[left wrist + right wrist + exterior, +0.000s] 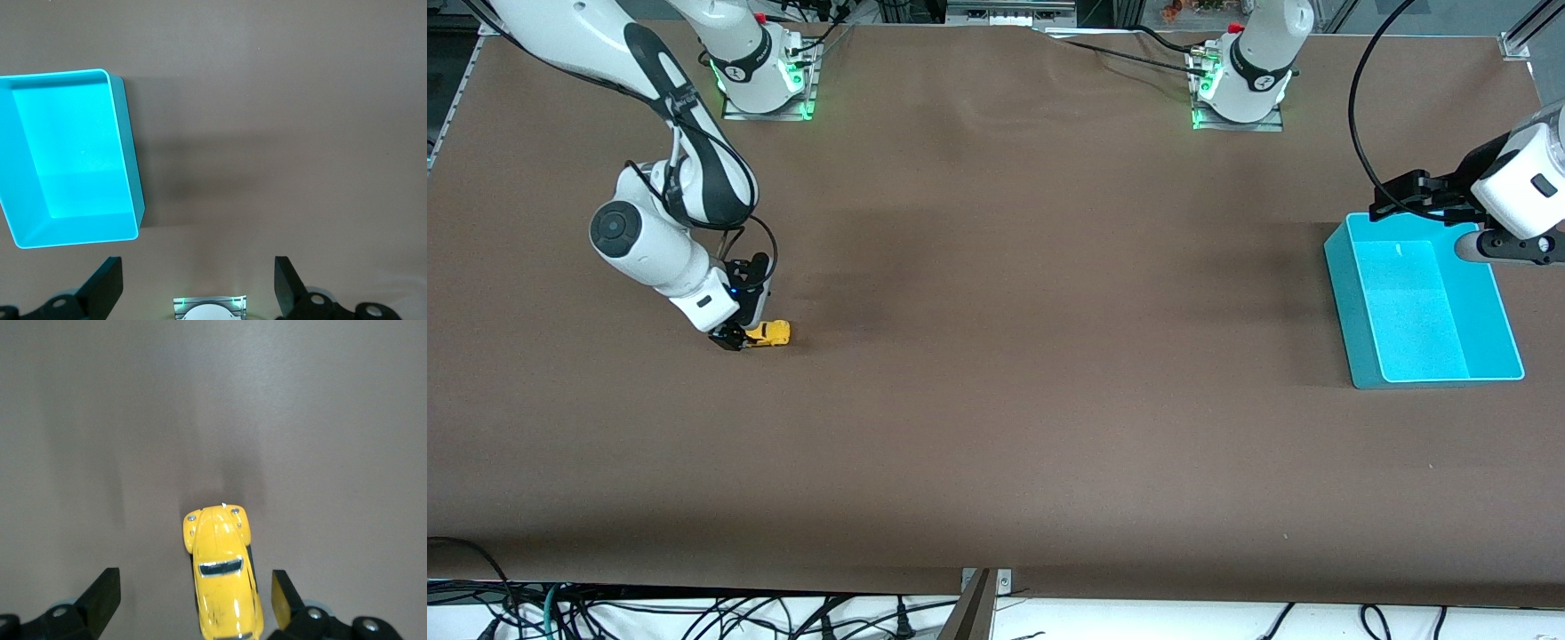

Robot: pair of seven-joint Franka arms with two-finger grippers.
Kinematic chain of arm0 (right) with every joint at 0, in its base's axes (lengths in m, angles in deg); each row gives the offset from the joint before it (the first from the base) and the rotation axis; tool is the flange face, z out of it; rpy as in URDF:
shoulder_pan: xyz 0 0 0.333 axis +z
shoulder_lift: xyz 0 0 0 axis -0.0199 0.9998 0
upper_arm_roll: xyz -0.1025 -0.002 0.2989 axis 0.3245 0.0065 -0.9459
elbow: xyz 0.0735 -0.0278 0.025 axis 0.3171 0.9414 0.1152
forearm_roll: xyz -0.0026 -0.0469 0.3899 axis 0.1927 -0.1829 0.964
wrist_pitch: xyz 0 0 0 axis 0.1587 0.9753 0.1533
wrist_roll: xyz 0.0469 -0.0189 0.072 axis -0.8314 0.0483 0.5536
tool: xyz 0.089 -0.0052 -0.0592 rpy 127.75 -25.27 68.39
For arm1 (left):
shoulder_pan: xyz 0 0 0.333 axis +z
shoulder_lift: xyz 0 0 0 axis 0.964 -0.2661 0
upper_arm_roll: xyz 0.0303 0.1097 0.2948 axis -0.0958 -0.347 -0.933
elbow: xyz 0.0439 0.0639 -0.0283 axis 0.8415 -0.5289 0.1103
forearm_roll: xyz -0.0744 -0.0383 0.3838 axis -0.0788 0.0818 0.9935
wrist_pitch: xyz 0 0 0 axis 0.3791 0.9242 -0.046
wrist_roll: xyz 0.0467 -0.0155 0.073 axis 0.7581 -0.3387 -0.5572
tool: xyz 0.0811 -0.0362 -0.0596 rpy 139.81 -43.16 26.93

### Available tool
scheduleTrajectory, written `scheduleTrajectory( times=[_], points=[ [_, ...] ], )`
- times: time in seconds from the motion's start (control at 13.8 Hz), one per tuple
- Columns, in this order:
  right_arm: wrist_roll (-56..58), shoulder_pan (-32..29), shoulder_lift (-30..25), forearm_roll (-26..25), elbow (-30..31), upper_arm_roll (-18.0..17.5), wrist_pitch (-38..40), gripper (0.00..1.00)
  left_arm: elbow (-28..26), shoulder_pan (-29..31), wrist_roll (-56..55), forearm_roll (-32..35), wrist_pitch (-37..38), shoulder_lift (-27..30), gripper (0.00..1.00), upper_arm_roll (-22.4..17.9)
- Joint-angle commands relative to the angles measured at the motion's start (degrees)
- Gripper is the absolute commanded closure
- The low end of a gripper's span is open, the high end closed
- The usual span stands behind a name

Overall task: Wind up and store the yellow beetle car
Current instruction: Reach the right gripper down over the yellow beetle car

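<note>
brown paper covered the bench (pixel 996 427). toward the right arm's end the car (pixel 769 332) sat on it, below the wide-apart fingers of the right end effector (pixel 734 338), which was still a little above the bench; neither finger clearly touched the car. the left end effector (pixel 1507 244), fingers spread and empty, hung high over the bench beside the bin (pixel 1360 293).
</note>
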Motion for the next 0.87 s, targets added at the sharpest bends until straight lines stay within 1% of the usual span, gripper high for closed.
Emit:
scheduleTrajectory(
  times=[0.0, 0.07, 0.15, 0.22, 0.44, 0.51, 0.58, 0.65, 0.73, 0.8],
  points=[
    [3.85, -0.9, 1.94, 0.8, -0.3, -0.33, -2.79, 0.0, 1.05, 0.16, -0.36, 1.1, 0.43, -0.43, 0.0, 0.46],
    [3.85, -1.07, 2.3, 0.8, -0.3, -0.33, -2.8, 0.01, 1.05, 0.08, -0.36, 1.1, 0.34, -0.43, 0.0, 0.46],
    [3.94, -1.08, 2.3, 0.72, -0.3, -0.33, -2.89, 0.03, 1.05, 0.08, -0.36, 1.19, 0.34, -0.43, 0.0, 0.46],
    [4.2, -1.08, 2.39, 0.71, -0.3, -0.33, -2.89, 0.1, 1.05, -0.01, -0.36, 1.19, 0.34, -0.43, 0.0, 0.46],
    [5.0, -1.08, 2.39, 0.63, -0.3, -0.33, -2.89, 0.46, 1.05, 0.08, -0.36, 1.1, 0.34, -0.43, 0.0, 0.46],
    [5.34, -1.08, 2.39, 0.54, -0.3, -0.33, -2.89, 0.59, 1.05, 0.08, -0.36, 1.1, 0.34, -0.43, 0.0, 0.46],
    [6.04, -1.08, 2.39, 0.54, -0.3, -0.33, -2.89, 0.74, 1.05, -0.01, -0.36, 1.19, 0.34, -0.43, 0.0, 0.46],
    [6.75, -1.08, 2.39, 0.45, -0.3, -0.33, -2.89, 0.81, 1.05, 0.16, -0.36, 1.19, 0.43, -0.43, 0.0, 0.46],
    [7.28, -1.08, 2.39, 0.45, -0.3, -0.33, -2.89, 0.84, 1.05, 0.25, -0.36, 1.1, 0.34, -0.43, 0.0, 0.46],
    [8.15, -1.08, 2.39, 0.36, -0.3, -0.41, -2.89, 0.84, 1.05, 0.25, -0.36, 1.1, 0.34, -0.52, 0.0, 0.46]
  ],
)
